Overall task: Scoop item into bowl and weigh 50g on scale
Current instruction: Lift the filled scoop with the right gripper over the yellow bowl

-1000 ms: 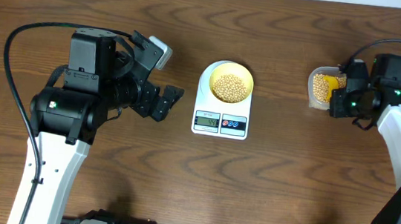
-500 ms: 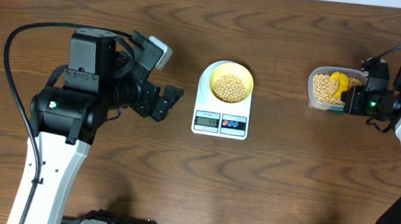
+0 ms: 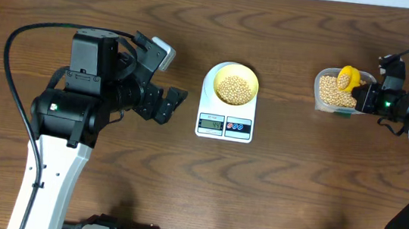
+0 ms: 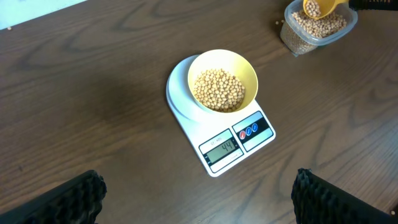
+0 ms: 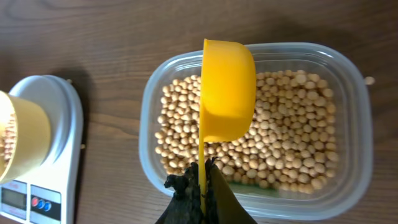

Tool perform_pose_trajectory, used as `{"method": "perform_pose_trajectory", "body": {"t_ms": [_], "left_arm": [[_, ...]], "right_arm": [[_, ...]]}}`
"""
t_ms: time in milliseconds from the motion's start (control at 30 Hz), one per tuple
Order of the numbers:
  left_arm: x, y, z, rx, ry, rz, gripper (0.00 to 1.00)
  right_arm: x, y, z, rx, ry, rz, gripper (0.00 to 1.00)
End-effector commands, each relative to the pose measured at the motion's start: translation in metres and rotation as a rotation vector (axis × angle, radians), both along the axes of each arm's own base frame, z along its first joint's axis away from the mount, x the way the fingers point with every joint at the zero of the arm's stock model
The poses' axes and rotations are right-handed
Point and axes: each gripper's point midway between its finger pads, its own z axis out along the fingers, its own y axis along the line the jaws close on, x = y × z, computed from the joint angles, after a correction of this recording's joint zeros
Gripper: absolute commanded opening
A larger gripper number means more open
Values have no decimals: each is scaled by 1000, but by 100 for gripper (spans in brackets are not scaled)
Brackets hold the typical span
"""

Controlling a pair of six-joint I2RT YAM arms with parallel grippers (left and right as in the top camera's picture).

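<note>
The pale yellow bowl (image 3: 220, 76) stands on the white scale (image 3: 225, 125), partly filled with tan beans (image 3: 235, 88). My right gripper (image 3: 367, 96) is shut on the thin handle of a bright yellow scoop (image 3: 348, 78). The scoop carries beans and hangs over the clear container (image 3: 319, 88) of beans at the right. In the right wrist view the scoop (image 5: 227, 93) is seen from its underside above the beans (image 5: 292, 137). My left gripper (image 3: 168, 79) stands open and empty left of the scale, well apart from the bowl (image 4: 246, 66).
A stray bean (image 5: 370, 79) lies on the wood beside the container, another (image 4: 278, 23) on its other side. The scale's display and red and blue buttons (image 4: 249, 130) face the table's front edge. Bare wood surrounds the scale.
My right arm has drawn back to the right and lifted the scoop out of the container's beans, now loaded. The left arm, bowl and scale have not moved.
</note>
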Motion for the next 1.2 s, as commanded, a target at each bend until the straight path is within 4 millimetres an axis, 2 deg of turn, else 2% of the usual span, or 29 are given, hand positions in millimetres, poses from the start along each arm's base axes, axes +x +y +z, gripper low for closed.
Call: {"method": "perform_pose_trajectory", "body": {"t_ms": [0, 300, 433, 733, 867, 933, 1167], "left_arm": [[-1, -1, 0, -10, 3, -3, 98], [-1, -1, 0, -10, 3, -3, 97], [-1, -1, 0, -10, 3, -3, 98], [-1, -1, 0, -10, 3, -3, 98], [-1, -1, 0, -10, 3, -3, 98], [-1, -1, 0, -10, 3, -3, 98], [-1, -1, 0, -10, 3, -3, 98]], "right_arm": [[0, 11, 7, 86, -21, 29, 1], [-7, 27, 20, 230, -38, 87, 1], [-11, 27, 21, 265, -26, 87, 1], [-13, 41, 37, 370, -70, 148, 1], [-6, 47, 41, 392, -75, 134, 1], [0, 53, 45, 405, -85, 130, 1], [12, 97, 57, 411, -132, 222, 1]]}}
